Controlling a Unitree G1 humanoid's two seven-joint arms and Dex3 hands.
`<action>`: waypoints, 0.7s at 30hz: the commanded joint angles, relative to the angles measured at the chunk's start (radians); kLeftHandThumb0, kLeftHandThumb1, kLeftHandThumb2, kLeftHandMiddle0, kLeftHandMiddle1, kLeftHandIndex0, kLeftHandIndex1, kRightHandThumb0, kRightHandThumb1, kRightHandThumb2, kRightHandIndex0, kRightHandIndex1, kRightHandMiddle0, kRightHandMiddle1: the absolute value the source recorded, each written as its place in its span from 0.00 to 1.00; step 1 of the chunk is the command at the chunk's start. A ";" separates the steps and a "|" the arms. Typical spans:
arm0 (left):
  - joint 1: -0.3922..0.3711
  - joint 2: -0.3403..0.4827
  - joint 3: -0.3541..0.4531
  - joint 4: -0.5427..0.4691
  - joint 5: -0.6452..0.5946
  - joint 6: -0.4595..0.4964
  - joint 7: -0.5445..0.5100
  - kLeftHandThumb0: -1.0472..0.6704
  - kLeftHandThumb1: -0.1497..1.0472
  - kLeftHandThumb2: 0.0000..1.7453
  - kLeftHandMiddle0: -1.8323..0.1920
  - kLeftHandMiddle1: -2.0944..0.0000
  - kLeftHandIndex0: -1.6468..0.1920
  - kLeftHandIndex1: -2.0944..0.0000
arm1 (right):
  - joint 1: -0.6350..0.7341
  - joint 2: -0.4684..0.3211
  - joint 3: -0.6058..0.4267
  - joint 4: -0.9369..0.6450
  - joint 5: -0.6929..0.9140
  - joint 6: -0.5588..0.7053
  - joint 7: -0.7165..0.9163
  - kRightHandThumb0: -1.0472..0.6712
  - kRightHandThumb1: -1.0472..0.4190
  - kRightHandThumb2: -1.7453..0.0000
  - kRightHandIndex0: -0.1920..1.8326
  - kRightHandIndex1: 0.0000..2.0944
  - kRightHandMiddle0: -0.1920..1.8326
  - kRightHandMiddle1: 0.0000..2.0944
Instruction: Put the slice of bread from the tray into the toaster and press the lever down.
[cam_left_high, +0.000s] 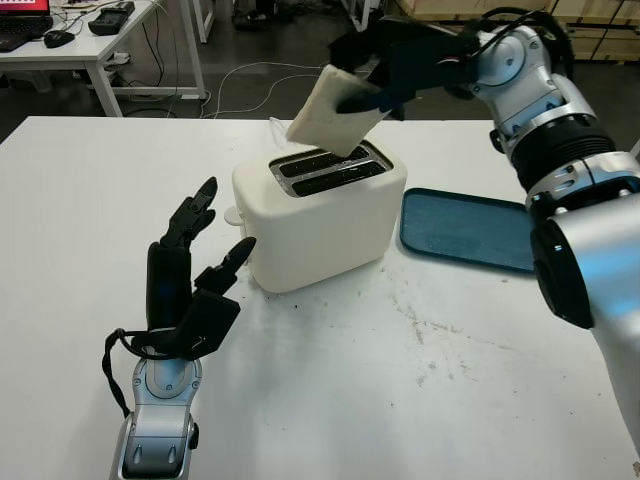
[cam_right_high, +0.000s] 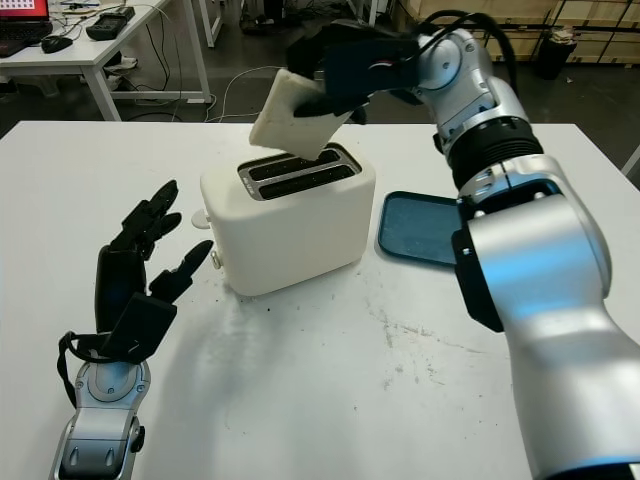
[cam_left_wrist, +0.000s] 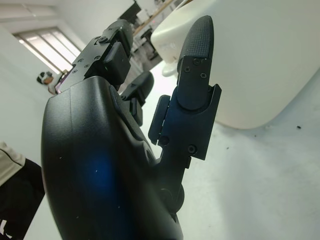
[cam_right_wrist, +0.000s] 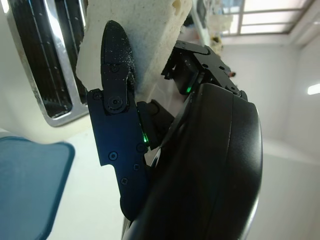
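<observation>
A white table (cam_left_high: 420, 400) carries a cream toaster (cam_left_high: 320, 215) and, beside it, a blue tray (cam_left_high: 465, 228).

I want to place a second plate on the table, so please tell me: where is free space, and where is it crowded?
Free: the white table in front of the cream two-slot toaster, between the open left hand and the empty blue rectangular tray. Crowded: above the toaster, where the right hand holds the slice of bread, and the narrow gap between left hand and toaster.
</observation>
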 joint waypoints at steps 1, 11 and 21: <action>0.000 -0.001 -0.002 0.004 0.004 -0.006 0.006 0.30 0.89 0.09 0.81 0.67 0.66 1.00 | -0.034 -0.009 -0.016 -0.015 0.016 0.013 0.011 0.30 0.09 0.80 0.65 0.83 0.57 0.83; -0.001 0.000 0.002 0.008 -0.001 -0.014 0.009 0.29 0.89 0.09 0.81 0.67 0.66 1.00 | -0.025 -0.018 -0.035 -0.009 0.024 0.015 0.072 0.30 0.09 0.81 0.63 0.83 0.55 0.83; -0.001 0.000 0.001 0.005 0.001 -0.009 0.009 0.29 0.89 0.10 0.81 0.67 0.66 1.00 | -0.006 -0.012 -0.010 -0.010 0.000 0.068 0.101 0.34 0.09 0.81 0.63 0.83 0.55 0.83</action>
